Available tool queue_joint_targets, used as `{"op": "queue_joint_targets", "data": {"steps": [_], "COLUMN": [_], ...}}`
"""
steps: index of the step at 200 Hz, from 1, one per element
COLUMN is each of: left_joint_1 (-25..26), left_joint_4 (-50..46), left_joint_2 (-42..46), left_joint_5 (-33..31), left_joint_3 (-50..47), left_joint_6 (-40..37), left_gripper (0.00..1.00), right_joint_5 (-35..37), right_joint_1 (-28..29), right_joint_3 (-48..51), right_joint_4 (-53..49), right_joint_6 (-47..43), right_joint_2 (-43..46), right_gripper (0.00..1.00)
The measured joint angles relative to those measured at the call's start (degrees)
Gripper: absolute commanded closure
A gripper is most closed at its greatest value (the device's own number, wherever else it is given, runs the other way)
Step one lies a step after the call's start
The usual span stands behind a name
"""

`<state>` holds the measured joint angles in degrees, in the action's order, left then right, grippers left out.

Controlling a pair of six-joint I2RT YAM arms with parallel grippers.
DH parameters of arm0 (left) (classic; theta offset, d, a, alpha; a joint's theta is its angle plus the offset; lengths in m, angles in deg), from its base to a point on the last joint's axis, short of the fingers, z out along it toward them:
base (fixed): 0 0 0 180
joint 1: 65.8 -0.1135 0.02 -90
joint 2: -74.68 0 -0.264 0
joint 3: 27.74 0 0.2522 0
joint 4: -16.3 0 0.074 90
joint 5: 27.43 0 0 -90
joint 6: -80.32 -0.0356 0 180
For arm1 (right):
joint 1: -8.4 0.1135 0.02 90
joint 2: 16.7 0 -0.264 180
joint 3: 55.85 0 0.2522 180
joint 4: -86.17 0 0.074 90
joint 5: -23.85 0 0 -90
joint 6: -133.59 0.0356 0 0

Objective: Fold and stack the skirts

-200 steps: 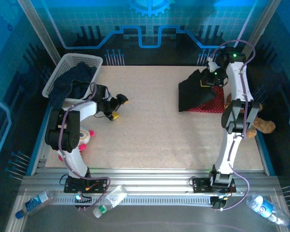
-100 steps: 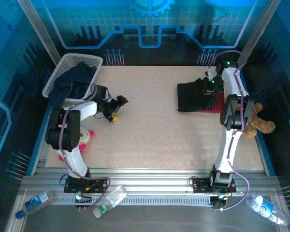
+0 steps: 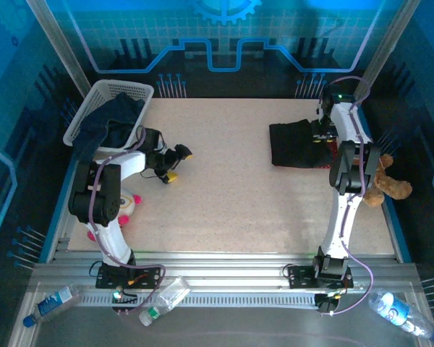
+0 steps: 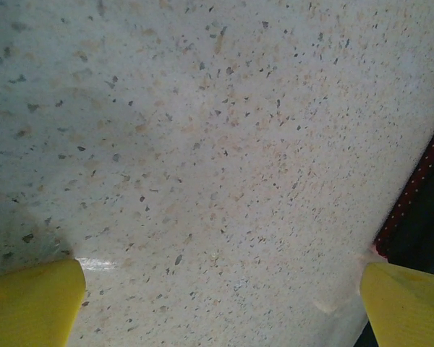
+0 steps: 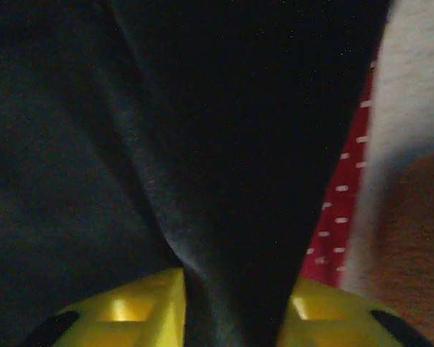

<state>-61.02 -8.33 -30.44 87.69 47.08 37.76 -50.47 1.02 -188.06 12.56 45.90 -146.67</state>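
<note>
Black skirt [image 3: 293,144] lies folded over the red dotted skirt [image 5: 340,210] near the table's [image 3: 231,210] far right corner. The right gripper [image 5: 228,303] straddles a ridge of black cloth, half-spread; gripping or not, can't tell. The left gripper [image 4: 217,303] gapes wide above bare tabletop.

Surface [image 3: 231,210], read as a clock face from above: basket [image 3: 123,84] at 10 o'clock with heaped skirts [image 3: 108,123] in it. At 2 o'clock, folded skirt [image 3: 293,144] lying on a second skirt [image 5: 340,210], right claw [image 3: 319,134] over its 3 o'clock edge. Teddy bear [image 3: 392,188] at the 3 o'clock edge, plush toy [image 3: 129,204] at 8 o'clock, left claw [image 3: 178,162] at 9 o'clock, between basket and centre.
</note>
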Motion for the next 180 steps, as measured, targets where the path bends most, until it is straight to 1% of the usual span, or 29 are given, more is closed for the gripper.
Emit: {"op": "queue_joint_targets", "data": {"steps": [27,38,40,42,44,48,54,88,96,109,130,165,168,174,180], "left_joint_1": [0.0,-0.1,-0.1,-0.1,-0.1,-0.2,-0.3,-1.5,-1.7,-1.9,-1.9,-2.2,-2.3,-2.4,-2.7], "left_joint_4": [-0.9,-1.4,-1.5,-1.6,-1.8,-2.1,-2.6,-6.0,-6.9,-7.9,-9.0,-10.9,-11.1,-11.6,-12.2], "left_joint_2": [0.0,0.0,0.1,0.1,0.1,0.1,0.2,1.4,1.9,3.0,4.3,5.1,5.1,5.2,5.3], "left_joint_5": [-0.4,-0.5,-0.5,-0.6,-0.7,-0.8,-0.9,-2.1,-2.6,-3.3,-4.3,-5.4,-5.4,-5.7,-6.0], "left_joint_3": [0.0,0.0,0.0,0.0,0.0,0.1,0.3,3.5,4.5,6.1,7.9,8.2,8.2,8.2,8.2], "left_joint_6": [-0.9,-1.1,-1.1,-1.2,-1.3,-1.3,-1.4,-3.1,-3.8,-4.6,-5.8,-7.1,-7.1,-7.4,-7.6], "left_gripper": [0.01,0.01,0.01,0.01,0.01,0.01,0.01,0.01,0.01,0.01,0.01,0.01,0.01,0.01,0.01], "right_joint_5": [12.1,14.7,15.0,14.9,14.7,14.0,11.6,-7.0,-10.1,-12.8,-12.6,-4.9,-4.8,-4.4,-3.5], "right_joint_1": [0.7,0.9,0.9,0.9,0.9,0.9,0.9,1.0,1.2,1.6,2.4,2.5,2.5,2.6,2.9], "right_joint_3": [0.0,0.0,0.1,0.2,0.3,0.5,1.1,3.8,3.8,2.9,-1.0,-7.7,-8.0,-8.7,-9.0], "right_joint_4": [0.3,0.4,0.4,0.4,0.5,0.5,0.6,2.2,2.8,3.1,3.2,0.5,0.3,0.0,-0.4], "right_joint_6": [1.3,2.0,1.9,2.1,2.3,2.2,2.4,4.7,5.2,5.7,6.7,8.5,8.7,8.7,9.0], "right_joint_2": [1.0,1.9,2.2,2.4,2.8,3.3,4.5,9.6,9.4,7.8,1.5,-10.7,-11.3,-11.6,-11.2], "right_gripper": [0.45,0.4,0.36,0.29,0.26,0.21,0.17,0.18,0.18,0.18,0.17,0.15,0.13,0.01,0.0]}}
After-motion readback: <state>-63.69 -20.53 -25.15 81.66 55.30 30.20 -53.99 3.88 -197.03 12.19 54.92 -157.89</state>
